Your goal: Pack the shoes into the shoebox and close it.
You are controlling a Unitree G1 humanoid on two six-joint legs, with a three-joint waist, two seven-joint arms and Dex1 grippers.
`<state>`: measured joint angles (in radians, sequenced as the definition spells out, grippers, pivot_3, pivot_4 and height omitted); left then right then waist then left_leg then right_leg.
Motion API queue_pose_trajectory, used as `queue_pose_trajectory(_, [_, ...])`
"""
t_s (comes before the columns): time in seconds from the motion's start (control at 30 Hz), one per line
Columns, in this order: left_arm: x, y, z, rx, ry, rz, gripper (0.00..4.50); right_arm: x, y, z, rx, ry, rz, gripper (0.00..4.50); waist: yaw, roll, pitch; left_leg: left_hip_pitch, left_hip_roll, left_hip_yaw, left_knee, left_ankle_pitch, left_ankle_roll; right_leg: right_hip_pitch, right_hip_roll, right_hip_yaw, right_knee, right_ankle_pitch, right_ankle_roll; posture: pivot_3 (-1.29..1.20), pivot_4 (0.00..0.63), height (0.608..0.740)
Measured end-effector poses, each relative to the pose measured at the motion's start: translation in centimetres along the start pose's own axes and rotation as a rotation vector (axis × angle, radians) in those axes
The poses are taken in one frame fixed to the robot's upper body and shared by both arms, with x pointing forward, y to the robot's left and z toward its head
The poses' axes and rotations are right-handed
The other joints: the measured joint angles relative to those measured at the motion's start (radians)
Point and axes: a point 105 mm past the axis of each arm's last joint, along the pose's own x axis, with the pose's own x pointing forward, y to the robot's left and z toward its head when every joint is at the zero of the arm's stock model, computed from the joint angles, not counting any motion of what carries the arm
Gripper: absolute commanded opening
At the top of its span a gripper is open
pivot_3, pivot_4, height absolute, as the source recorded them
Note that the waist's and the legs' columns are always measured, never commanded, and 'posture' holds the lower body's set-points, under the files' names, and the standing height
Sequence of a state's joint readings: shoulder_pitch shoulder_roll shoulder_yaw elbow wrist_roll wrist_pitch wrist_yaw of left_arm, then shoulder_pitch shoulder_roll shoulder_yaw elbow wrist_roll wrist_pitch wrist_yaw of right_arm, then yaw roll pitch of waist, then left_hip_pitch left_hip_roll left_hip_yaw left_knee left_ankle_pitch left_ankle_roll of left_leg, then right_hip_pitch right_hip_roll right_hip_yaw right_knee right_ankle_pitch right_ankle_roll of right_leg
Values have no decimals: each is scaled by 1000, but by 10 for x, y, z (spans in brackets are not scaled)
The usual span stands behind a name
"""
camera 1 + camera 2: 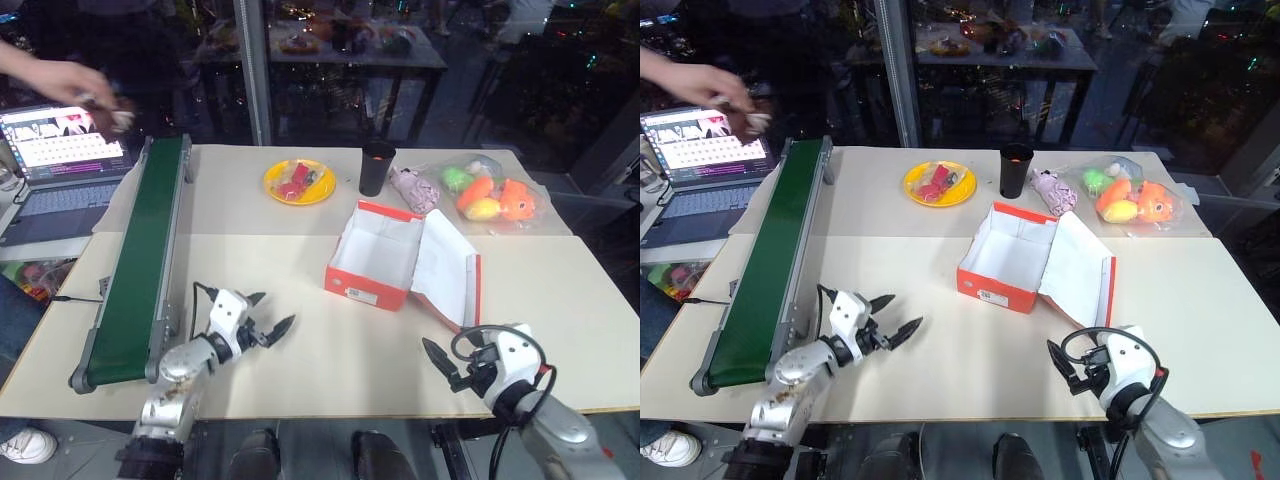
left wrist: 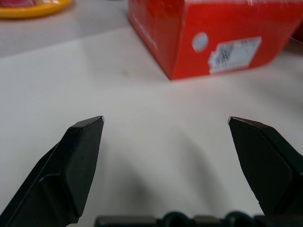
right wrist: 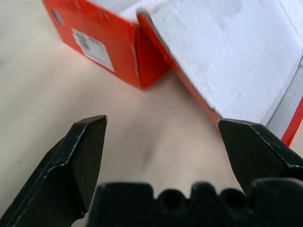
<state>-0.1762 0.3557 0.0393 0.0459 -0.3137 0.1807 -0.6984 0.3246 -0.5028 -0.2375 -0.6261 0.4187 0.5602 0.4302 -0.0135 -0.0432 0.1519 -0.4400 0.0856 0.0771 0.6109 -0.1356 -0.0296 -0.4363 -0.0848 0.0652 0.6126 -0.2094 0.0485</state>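
shoebox sits open near the middle of the table, lid hinged back and lying toward the robot's right, white inside facing up. interior looks empty from the head views, no shoe in it as far as i can see. white label end faces the robot.

shoes: none on the table. a person's hand at the far left, above the laptop and the head of the green conveyor belt, holds something small and dark, too blurred to call.

left end effector hovers low over bare table, jaws spread wide, nothing between them, box well apart to its right. right end effector also wide open and empty, near the lid's front edge, not touching.

progress: basically zero. box is opened and ready, that's all. left to do: get both shoes, place them in, swing lid over, close.

yellow plate, black cup, pink plush toy and bagged toys at the far side are irrelevant.
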Motion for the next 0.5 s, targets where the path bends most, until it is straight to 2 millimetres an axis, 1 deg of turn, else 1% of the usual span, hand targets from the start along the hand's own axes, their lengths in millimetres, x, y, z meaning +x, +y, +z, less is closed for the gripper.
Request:
queue_pose_trajectory(0.13, [8, 1, 21, -54, -39, -62, 4500, -5, 3, 19, 14, 27, 77, 4428, -3, -1, 0, 0, -1, 0, 1, 0, 0, 0, 0, 0, 0, 0, 1, 0, 150, 736])
queue_pose_trajectory(0.2, [15, 2, 38, -57, -62, -98, 4500, -4, -1, 43, -6, 0, 111, 4428, -5, -2, 1, 0, -1, -2, 2, 0, 0, 1, 0, 0, 1, 0, 1, 0, 150, 736])
queue_pose_trajectory(0.27, [22, 6, 61, -28, -101, -108, 4500, -1, -5, 70, -58, -62, 110, 4428, -4, -3, 1, 0, -1, -4, 3, 0, 0, 3, 2, 0, 0, 0, 2, 0, 150, 736])
queue_pose_trajectory(0.33, [28, 13, 80, 3, -139, -76, 4500, 8, -8, 90, -87, -116, 97, 4428, -4, -3, 1, 0, -1, -7, 4, 0, 0, 5, 3, 0, -1, 0, 2, 0, 150, 736])
queue_pose_trajectory(0.4, [33, 18, 95, 22, -165, -36, 4500, 19, -11, 102, -94, -149, 85, 4428, -4, -3, 1, 0, -2, -7, 4, 1, 1, 6, 3, 0, -1, 0, 3, 0, 150, 736])
queue_pose_trajectory(0.43, [35, 22, 103, 30, -174, -1, 4500, 26, -13, 107, -89, -162, 74, 4428, -3, -4, 1, 0, -2, -8, 4, 1, 3, 6, 3, 0, -1, -1, 4, 0, 150, 736])
queue_pose_trajectory(0.5, [35, 29, 108, 25, -169, 64, 4500, 36, -14, 106, -90, -143, 78, 4428, -1, -4, 1, -1, -2, -9, 3, 4, 9, 7, 4, 0, -1, -2, 6, 0, 150, 736])
